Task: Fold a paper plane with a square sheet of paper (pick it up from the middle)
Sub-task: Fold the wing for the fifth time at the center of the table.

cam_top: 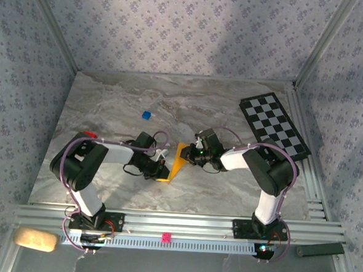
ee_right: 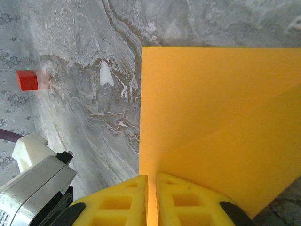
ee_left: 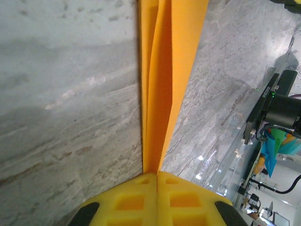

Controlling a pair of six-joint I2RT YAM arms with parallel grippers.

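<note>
You see the folded orange sheet of paper [cam_top: 177,163] at the middle of the marble table [cam_top: 109,107], between the 2 arms. The left gripper [ee_left: 156,178] is clamped shut on 1 edge. The right gripper [ee_right: 151,179] is pinched closed on another.

The left gripper [ee_left: 156,175] has its two yellow fingers [ee_left: 127,200] pressed together on one end of the orange-yellow sheet of paper [ee_left: 164,84]. The paper is seen edge-on, its folded layers spreading slightly as they run away from the jaws above the grey marble table [ee_left: 70,94]. Dark equipment [ee_left: 277,108] sits past the table's edge.
</note>
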